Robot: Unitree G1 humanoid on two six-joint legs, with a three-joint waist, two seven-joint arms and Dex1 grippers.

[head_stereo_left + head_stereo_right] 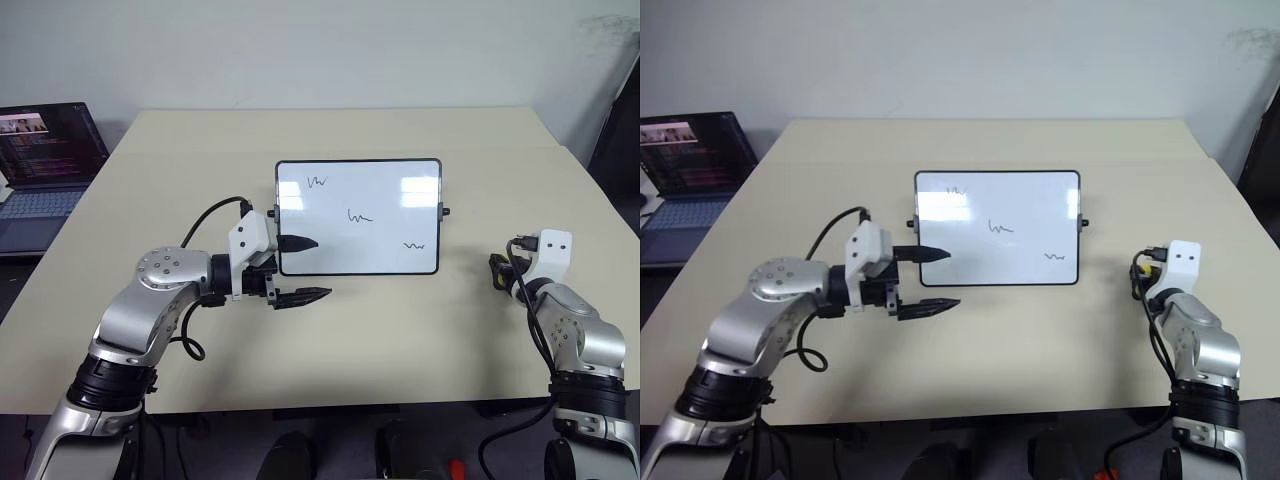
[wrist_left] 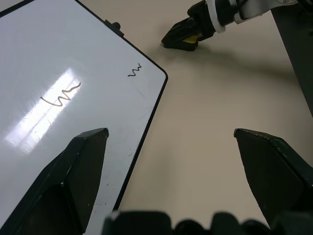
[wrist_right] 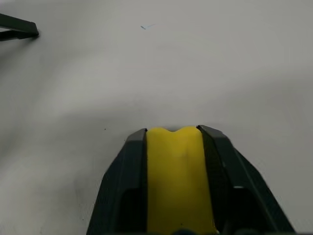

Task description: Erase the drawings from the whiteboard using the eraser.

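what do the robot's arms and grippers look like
Both arms are silver-grey metal with black joint rings and loose black cables. The left gripper and right gripper each have a white boxy housing and two black tapered fingers.

A glossy white whiteboard [image 1: 358, 217] with a thin black frame carries three dark squiggly drawings [image 1: 359, 216] and lies on a plain beige table [image 1: 400, 330]. A bright yellow eraser [image 3: 179, 181] sits between black fingers [image 3: 124, 191].
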